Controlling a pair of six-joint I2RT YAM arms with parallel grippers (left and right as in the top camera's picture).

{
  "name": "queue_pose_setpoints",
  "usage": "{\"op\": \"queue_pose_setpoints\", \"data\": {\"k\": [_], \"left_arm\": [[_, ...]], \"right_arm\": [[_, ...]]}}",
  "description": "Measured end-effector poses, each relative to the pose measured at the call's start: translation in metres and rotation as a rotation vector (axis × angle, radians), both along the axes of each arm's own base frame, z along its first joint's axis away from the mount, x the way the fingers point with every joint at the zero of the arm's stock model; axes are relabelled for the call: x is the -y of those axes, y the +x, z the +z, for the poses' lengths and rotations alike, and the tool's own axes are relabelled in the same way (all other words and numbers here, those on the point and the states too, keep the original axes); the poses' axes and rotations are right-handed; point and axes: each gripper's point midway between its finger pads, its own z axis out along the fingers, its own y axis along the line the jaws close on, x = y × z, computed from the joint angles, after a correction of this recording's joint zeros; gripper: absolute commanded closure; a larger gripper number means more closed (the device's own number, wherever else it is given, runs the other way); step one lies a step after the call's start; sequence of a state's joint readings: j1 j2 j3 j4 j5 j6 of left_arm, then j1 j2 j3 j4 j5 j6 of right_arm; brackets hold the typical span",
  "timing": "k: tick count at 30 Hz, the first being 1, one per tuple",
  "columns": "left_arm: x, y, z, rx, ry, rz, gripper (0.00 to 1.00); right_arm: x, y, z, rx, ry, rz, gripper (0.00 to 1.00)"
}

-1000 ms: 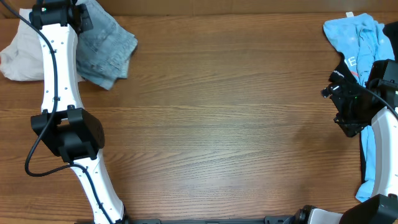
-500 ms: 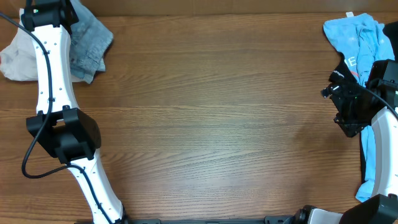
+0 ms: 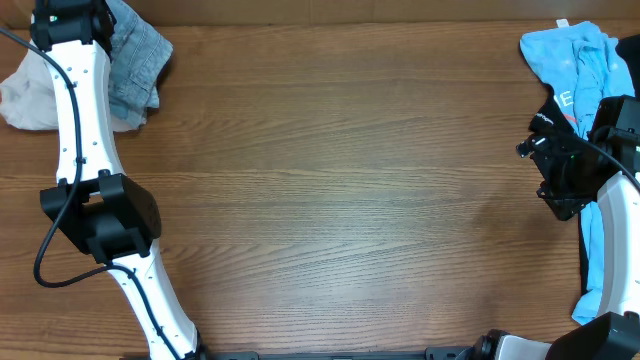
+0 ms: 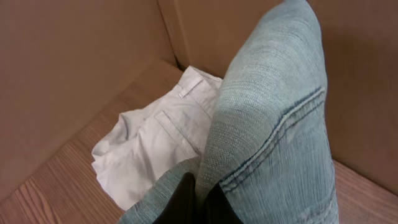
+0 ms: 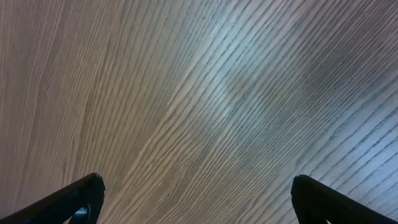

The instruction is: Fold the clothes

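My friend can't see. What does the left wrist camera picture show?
Light blue denim shorts fill the picture up close, pinched in the robot's left hand at the bottom edge. Behind them, crumpled beige shorts lie on the wooden table beside plain brown walls.

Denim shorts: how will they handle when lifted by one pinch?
Likely floppy: the denim shorts drape in folds from the left end effector. Probably grippy, not slippery: coarse weave, thick seams. Fabric looks thick, so likely heavyish; hanging parts may sag.
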State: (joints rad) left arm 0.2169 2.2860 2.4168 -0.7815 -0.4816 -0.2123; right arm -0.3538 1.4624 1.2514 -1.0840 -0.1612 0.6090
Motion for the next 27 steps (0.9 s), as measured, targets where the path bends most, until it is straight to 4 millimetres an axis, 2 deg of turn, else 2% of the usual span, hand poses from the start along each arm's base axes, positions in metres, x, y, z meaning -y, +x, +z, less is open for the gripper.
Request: {"op": "queue_pose_setpoints", "data": {"k": [5,9,21,25,27], "left_arm": [[-0.005,0.000,0.002,0.012,0.004,0.008,0.96],[-0.013,0.000,-0.004,0.008,0.003,0.022,0.96],[-0.062,0.012,-0.057,-0.027,0.034,0.082,0.96],[-0.085,0.011,-0.074,-0.055,0.060,0.094,0.85],[-0.097,0.010,-0.080,-0.062,0.071,0.100,0.67]], "right_arm": [[0.000,0.000,0.000,0.000,0.000,0.000,0.00],[0.000,0.000,0.000,0.000,0.000,0.000,0.00],[0.000,0.000,0.000,0.000,0.000,0.000,0.00],[0.000,0.000,0.000,-0.001,0.000,0.000,0.00],[0.000,0.000,0.000,0.000,0.000,0.000,0.00]]}}
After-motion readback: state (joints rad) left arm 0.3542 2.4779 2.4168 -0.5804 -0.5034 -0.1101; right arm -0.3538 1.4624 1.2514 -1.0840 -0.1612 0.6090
